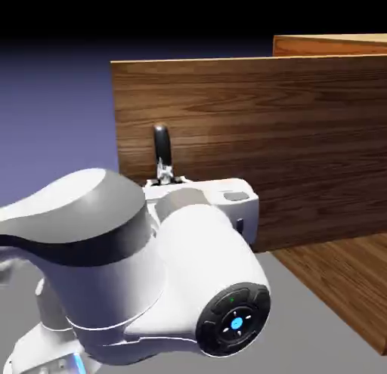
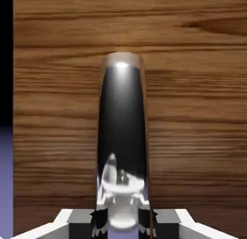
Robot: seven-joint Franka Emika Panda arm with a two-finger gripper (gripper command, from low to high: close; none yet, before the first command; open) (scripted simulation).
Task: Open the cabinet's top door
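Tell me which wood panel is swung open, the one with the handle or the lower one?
The top door, bearing the handle at the hand. It stands out from the cabinet; the lower panel shows no handle here.

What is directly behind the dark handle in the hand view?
Behind the handle is the top door, wood grain across most of the view. The gripper closes on the handle's lower end, hiding where it meets the wood.
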